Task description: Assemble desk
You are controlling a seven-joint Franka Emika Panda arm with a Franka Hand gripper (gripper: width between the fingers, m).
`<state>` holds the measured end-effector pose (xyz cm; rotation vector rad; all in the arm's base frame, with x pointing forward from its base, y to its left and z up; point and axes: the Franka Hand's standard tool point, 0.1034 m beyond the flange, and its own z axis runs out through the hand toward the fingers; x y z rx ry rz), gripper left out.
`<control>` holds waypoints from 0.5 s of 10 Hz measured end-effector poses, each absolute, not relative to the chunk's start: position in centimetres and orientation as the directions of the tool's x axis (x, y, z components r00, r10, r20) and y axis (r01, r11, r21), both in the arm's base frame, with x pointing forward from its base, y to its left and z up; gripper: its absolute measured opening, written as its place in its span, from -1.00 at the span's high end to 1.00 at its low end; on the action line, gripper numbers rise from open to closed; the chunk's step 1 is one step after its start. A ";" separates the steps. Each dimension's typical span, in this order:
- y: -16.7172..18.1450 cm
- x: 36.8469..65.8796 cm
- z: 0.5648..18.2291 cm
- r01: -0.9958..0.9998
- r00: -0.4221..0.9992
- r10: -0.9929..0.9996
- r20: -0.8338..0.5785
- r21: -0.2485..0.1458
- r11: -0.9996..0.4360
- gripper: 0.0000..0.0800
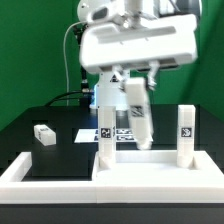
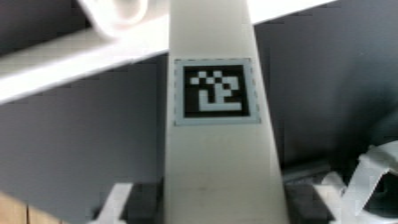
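The two-finger gripper (image 1: pixel 131 84) is closed partway on a white square-section plastic leg block (image 1: pixel 137 118) and has it firmly between its fingers. In the wrist view the same leg (image 2: pixel 214 60) runs up the middle with its black-and-white square tag facing the camera, and a fingertip (image 2: pixel 121 200) shows on either side of it.

In the exterior view the held leg hangs tilted at centre frame. Its lower end is just above the back edge of the wide flat white tabletop panel (image 1: pixel 150 172), which fills the lower right. Two more white legs already stand upright on that panel, one at its exterior-view left corner (image 1: pixel 105 135) and one at the right (image 1: pixel 185 130). A fourth short white block (image 1: pixel 42 133) lies loose on the black table (image 1: pixel 60 115) at mid left.

The step in hand looks like seating the third leg. Next, I judge, the arm must bring the leg upright, line its end up with the panel's socket, which I cannot make out here, and then press or twist it home.
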<state>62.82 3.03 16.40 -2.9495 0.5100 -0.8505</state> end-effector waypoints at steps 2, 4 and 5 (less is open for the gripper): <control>7.3 63.5 16.8 -0.217 0.812 -0.216 0.542 -0.063 -0.974 0.27; 7.2 64.3 16.6 -0.204 0.809 -0.187 0.558 -0.032 -0.978 0.27; 7.3 64.3 16.6 -0.204 0.809 -0.187 0.558 -0.032 -0.978 0.27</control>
